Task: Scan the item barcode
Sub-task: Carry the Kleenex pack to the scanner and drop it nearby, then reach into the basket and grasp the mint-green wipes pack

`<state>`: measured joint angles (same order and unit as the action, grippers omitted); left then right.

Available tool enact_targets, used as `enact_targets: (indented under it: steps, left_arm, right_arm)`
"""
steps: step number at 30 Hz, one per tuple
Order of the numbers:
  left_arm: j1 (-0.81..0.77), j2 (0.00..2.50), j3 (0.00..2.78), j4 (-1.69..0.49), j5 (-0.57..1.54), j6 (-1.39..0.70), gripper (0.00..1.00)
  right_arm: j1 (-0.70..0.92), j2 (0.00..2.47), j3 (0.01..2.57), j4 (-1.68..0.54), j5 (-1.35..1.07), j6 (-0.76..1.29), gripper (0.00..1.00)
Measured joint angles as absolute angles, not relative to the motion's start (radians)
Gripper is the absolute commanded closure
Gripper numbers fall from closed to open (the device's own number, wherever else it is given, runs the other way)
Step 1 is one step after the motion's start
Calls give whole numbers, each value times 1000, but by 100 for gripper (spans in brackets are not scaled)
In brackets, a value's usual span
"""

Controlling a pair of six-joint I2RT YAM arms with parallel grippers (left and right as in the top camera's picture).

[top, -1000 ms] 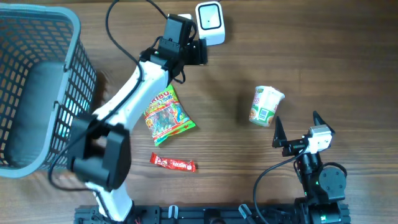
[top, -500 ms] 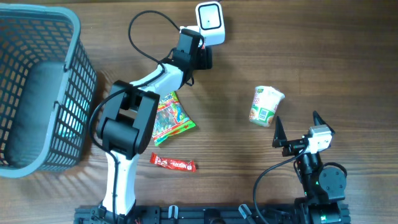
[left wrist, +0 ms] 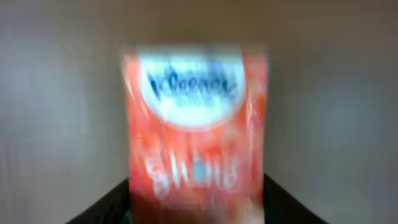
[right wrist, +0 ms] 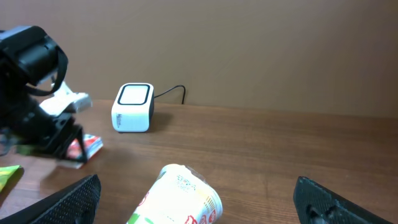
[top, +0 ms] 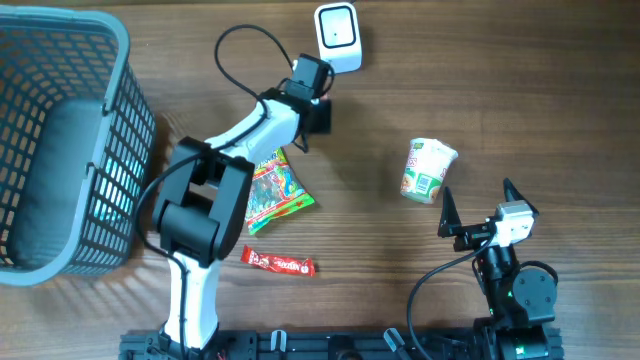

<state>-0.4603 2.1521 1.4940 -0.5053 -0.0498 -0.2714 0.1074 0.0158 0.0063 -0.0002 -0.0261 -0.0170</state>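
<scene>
Scanner: the white scanner (top: pixel 337 35) sits at the far edge of the table (top: pixel 520 90), its cable running off behind it.
Left gripper: the left gripper (top: pixel 318 113) hangs just below and left of the scanner, a little further from it than half a second ago. A second ago it lay close against the scanner's left side, and the arm's elbow has since moved away from the base.
Tissue pack: an orange tissue pack (left wrist: pixel 196 124) with a white-and-blue oval label fills the blurred left wrist view. From the right wrist it shows as a small red pack low by the table, left of the scanner and under the gripper.
Left gripper state: the dark fingers (left wrist: pixel 102 208) stand at either lower side of the pack. The blur does not show whether they pinch it.
Right gripper: the right gripper (top: pixel 478 200) is spread wide, well below and right of the scanner, unmoved over the last second.
Noodle cup: the noodle cup (top: pixel 428 168) lies on its side between the scanner and the right gripper, where it was.
Candy bag: the candy bag (top: pixel 285 190), below the scanner, is now partly covered by the left arm.
Red bar: the red bar (top: pixel 280 263) lies further below the scanner, unchanged.
Basket: the grey basket (top: pixel 122 95) stands far left of the scanner.
</scene>
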Motion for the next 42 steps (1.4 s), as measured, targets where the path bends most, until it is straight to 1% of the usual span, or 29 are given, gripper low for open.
enact_targets:
  steps: [2,3,4,5,8,11,14,17,19,22,24,25,27,28,32,34,37,42]
  left_arm:
    - [-503,2109,1485,-645,-50,-274,35]
    - [-524,2093,1486,-693,-49,-274,28]
    - [-548,2077,1486,-745,-47,-275,13]
    - [-569,2065,1486,-788,-46,-274,0]
    - [-611,2052,1486,-876,-39,-287,0]
    - [-606,2010,1486,-919,2,-290,0]
    - [-570,1877,1499,-974,52,-294,0]
    - [-503,1673,1546,-987,62,-307,0]
    - [-431,1512,1570,-991,33,-327,0]
    - [-236,1294,1589,-1007,-42,-352,0]
    - [-80,1223,1589,-1011,-65,-359,0]
    - [-27,1209,1589,-1012,-78,-361,0]
    - [125,1193,1589,-1022,-84,-362,0]
    - [234,1194,1589,-1040,-99,-365,0]
    - [426,1242,1584,-1089,-104,-366,0]
    - [493,1297,1564,-1106,-107,-365,0]
    - [545,1400,1505,-1115,-107,-365,0]
    - [572,1559,1410,-1100,-89,-365,0]
  right_arm:
    - [107,15,6,-1,-26,-17,0]
    - [107,15,6,-1,-26,-17,0]
    - [107,16,6,-1,-26,-17,0]
    - [107,16,6,-1,-26,-17,0]
    - [107,16,6,-1,-26,-17,0]
    - [107,15,6,-1,-26,-17,0]
    - [107,16,6,0,-26,-17,0]
    - [107,15,6,-1,-26,-17,0]
    - [107,15,6,-1,-26,-17,0]
    - [107,16,6,-1,-26,-17,0]
    - [107,16,6,0,-26,-17,0]
    - [107,15,6,-1,-26,-17,0]
    - [107,15,6,-1,-26,-17,0]
    - [107,15,6,-1,-26,-17,0]
    - [107,15,6,0,-26,-17,0]
    - [107,15,6,-1,-26,-17,0]
    - [107,15,6,-1,-26,-17,0]
    - [107,15,6,-1,-26,-17,0]
